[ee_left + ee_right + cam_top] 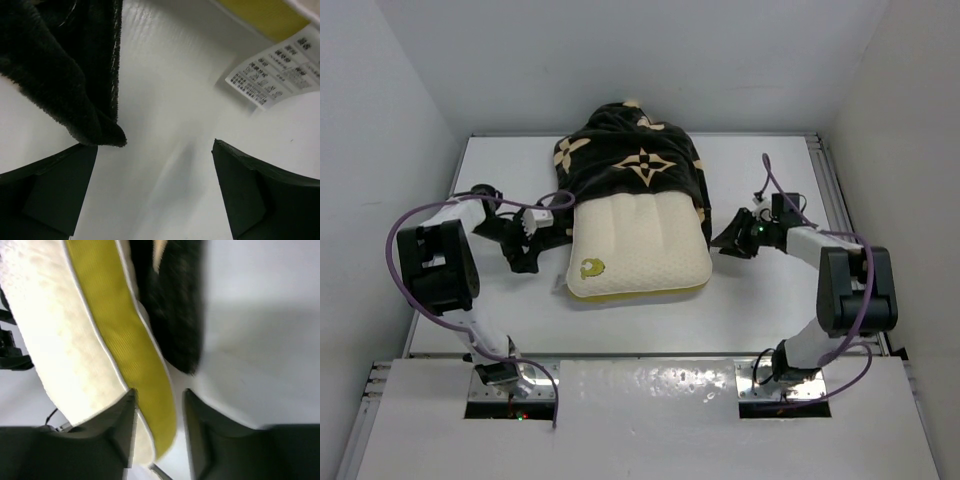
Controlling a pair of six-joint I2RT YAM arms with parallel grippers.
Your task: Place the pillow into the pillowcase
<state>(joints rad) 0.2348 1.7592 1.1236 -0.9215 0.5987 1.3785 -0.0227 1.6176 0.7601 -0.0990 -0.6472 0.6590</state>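
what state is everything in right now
pillow, lying flat, far half inside the pillowcase, near half out
pillowcase, bunched over the pillow's far half, mouth facing the arms
left gripper, open, empty, beside the pillowcase's corner
right gripper, partly open at the pillow's yellow edge, not clamped

The white tag (272, 70) carries small printed lines, too blurred to read; a yellow logo (591, 268) marks one corner of the pillow (640, 245).
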